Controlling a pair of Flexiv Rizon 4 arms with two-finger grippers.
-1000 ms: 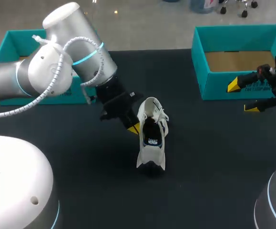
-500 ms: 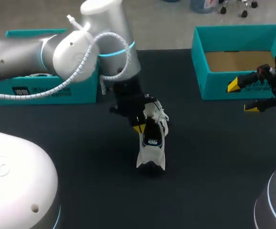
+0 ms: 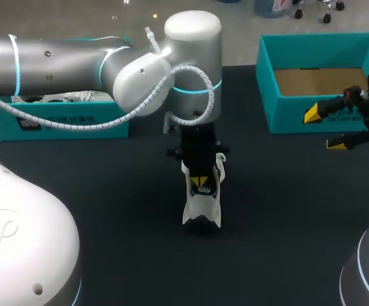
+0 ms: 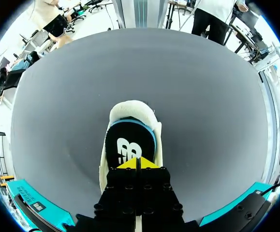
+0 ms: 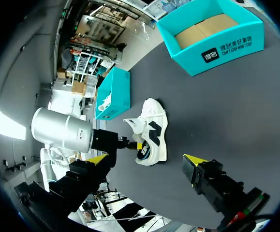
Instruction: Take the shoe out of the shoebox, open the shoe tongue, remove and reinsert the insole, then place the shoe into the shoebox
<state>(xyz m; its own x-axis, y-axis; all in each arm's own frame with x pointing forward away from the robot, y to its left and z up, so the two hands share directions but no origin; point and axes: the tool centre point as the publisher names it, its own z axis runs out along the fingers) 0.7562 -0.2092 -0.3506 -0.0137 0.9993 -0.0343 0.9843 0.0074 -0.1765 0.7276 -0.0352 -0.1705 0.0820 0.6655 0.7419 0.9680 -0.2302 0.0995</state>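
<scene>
Clenched tip to tip, the left gripper (image 3: pixel 201 183) is hovering directly over the insole (image 4: pixel 130 145) of the shoe (image 3: pixel 202 210), which is lying lengthwise toward the bench's (image 3: pixel 286 210) near edge.

The shoe (image 3: pixel 202 207) is white, its insole (image 4: pixel 129 143) black with a seemingly blue edge, the shoebox (image 3: pixel 297 112) teal.

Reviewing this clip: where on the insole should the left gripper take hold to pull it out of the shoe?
Probably the heel end. The insole lies flat and shows only there, inside the open collar of the shoe; its forepart is hidden. Come straight down from above, where the left gripper hangs, and pinch the rear edge.
</scene>
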